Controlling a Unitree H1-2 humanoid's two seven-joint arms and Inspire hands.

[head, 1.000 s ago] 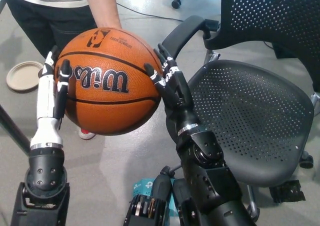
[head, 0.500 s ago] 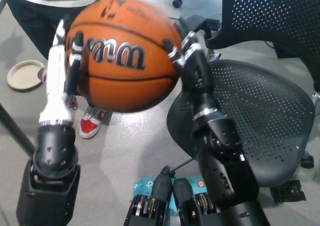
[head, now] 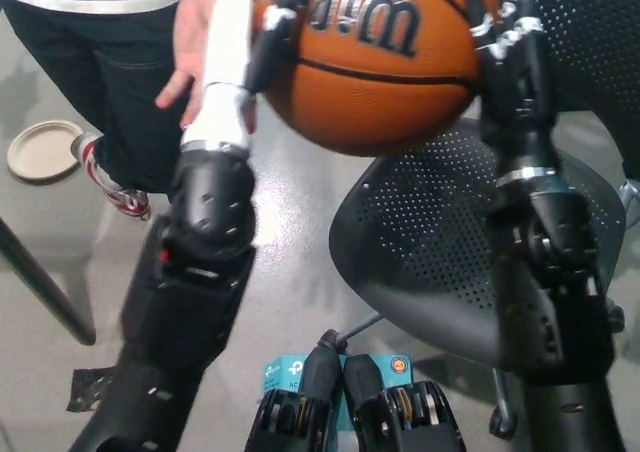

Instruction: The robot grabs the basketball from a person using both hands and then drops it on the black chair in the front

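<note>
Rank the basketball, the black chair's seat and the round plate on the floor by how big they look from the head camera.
1. Chair seat, though arms cover part.
2. Basketball, close to the camera and cut off at the top, so nearly comparable.
3. Plate, clearly smallest.

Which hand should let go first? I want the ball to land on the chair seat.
Probably the right hand: it stands on the chair side of the ball, so opening it clears the way; the left hand can nudge.
</note>
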